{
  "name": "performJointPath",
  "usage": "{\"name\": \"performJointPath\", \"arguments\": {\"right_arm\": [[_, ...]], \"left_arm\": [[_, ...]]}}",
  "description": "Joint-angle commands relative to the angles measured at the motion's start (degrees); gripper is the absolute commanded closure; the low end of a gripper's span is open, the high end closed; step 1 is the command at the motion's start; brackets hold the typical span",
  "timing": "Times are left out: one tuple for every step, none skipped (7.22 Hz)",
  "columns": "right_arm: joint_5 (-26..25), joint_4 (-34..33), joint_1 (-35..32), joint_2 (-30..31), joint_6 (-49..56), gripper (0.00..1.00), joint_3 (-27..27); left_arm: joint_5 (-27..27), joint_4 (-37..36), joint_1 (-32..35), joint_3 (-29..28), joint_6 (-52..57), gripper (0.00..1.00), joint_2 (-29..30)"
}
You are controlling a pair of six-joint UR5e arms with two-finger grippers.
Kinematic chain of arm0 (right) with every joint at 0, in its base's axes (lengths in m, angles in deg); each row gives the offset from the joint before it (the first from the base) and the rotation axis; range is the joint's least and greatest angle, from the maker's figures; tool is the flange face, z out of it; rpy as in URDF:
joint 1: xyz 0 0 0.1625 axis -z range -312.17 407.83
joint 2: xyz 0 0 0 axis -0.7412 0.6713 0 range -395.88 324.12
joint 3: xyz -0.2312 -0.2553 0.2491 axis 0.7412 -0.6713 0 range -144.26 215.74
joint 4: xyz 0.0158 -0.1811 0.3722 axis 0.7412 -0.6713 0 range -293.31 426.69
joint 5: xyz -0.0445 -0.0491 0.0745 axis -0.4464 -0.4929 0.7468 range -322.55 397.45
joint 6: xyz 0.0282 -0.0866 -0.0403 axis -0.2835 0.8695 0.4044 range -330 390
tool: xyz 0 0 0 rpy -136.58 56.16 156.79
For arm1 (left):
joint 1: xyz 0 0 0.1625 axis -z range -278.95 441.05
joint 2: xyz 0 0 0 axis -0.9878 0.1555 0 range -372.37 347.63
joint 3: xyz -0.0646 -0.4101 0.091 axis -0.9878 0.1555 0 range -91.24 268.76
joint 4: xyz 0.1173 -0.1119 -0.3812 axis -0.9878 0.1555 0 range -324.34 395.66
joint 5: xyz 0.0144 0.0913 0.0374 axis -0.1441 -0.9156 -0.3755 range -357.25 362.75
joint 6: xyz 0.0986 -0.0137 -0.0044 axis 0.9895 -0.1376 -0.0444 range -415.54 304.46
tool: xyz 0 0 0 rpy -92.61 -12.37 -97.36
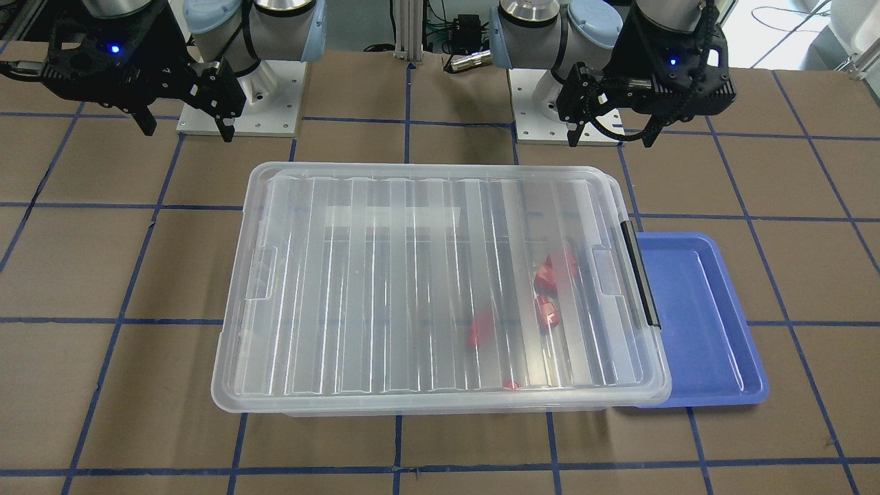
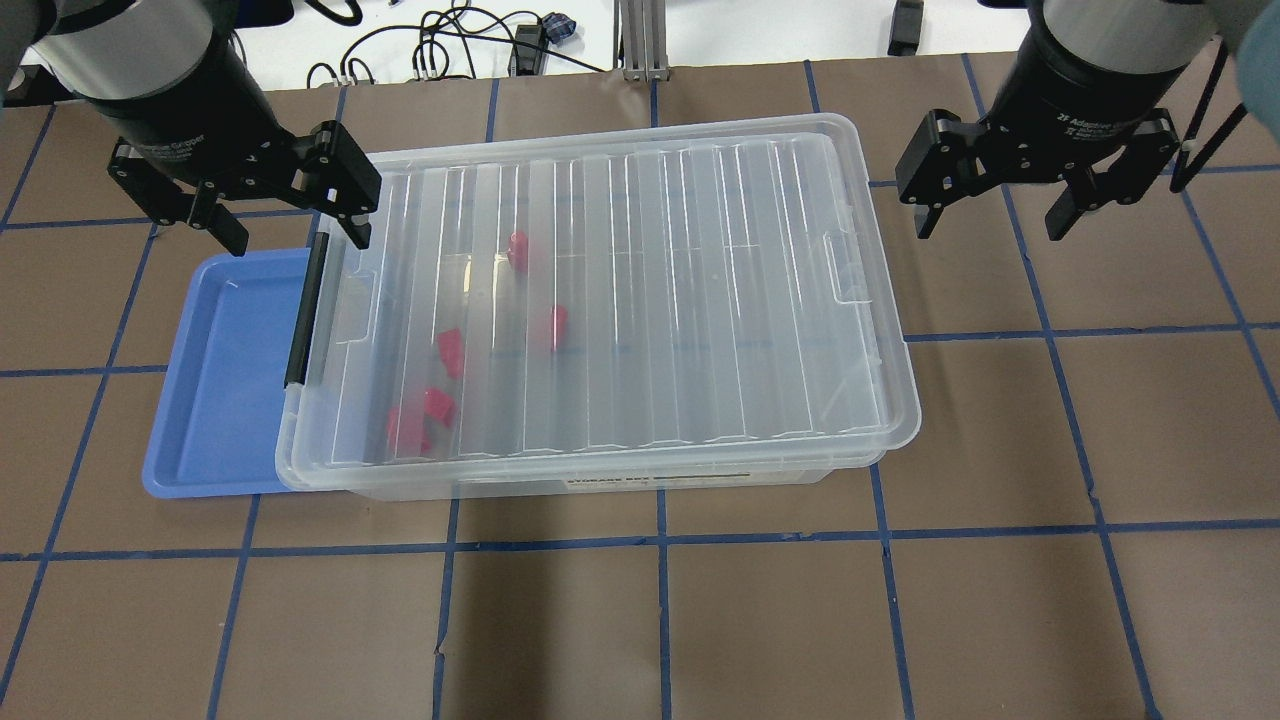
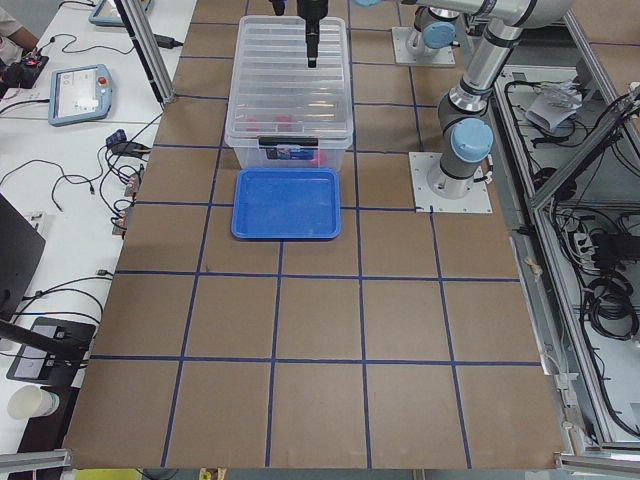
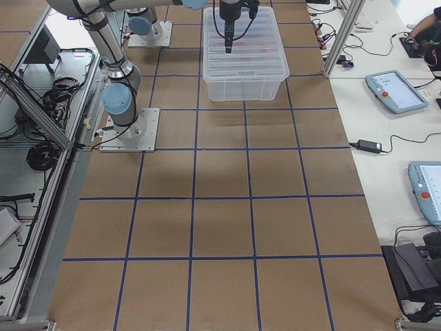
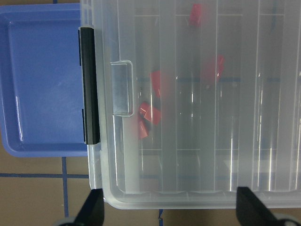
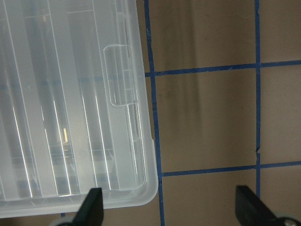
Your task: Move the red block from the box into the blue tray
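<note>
The box (image 2: 700, 300) lies mid-table with its ribbed clear lid (image 1: 385, 289) on and the black latch (image 2: 303, 310) at its short end on the robot's left. A pale label with dark print (image 2: 640, 480) runs along the box's long wall on the robot's side, but the print is too small to read

The red block (image 2: 451, 352) lies inside the box under the lid, in the half nearer the latch. Four other red blocks (image 2: 518, 250) are scattered around it, blurred by the plastic. The blue tray (image 2: 220, 380) sits just beside the latch end, and its nearest edge is hidden below the lid's rim in the overhead view

The left gripper (image 2: 297, 238) hangs above the latch-end corner of the box on the robot's side, fingers spread wide and holding nothing. White lettering on its body reads "Adaptive Gripper". The right gripper (image 2: 990, 222) hangs off the opposite short end, over the brown paper (image 2: 1000, 430) with its blue tape grid (image 2: 1060, 380). Its fingers are also spread and bare, and its body shows "2F Adaptive". In each wrist view the two fingertips stand far apart at the bottom corners
</note>
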Motion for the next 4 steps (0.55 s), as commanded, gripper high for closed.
{"name": "performJointPath", "arguments": {"right_arm": [[-0.1,0.0,0.2,0.0,-0.2,0.0,0.0],[0.0,-0.3,0.3,-0.1,-0.2,0.0,-0.1],[0.0,-0.3,0.3,-0.1,-0.2,0.0,0.0],[-0.1,-0.3,0.3,-0.5,-0.2,0.0,0.1]], "left_arm": [[0.0,0.0,0.0,0.0,0.0,0.0,0.0],[0.0,0.0,0.0,0.0,0.0,0.0,-0.1],[0.0,0.0,0.1,0.0,0.0,0.0,0.0],[0.0,0.0,0.0,0.0,0.0,0.0,0.0]]}}
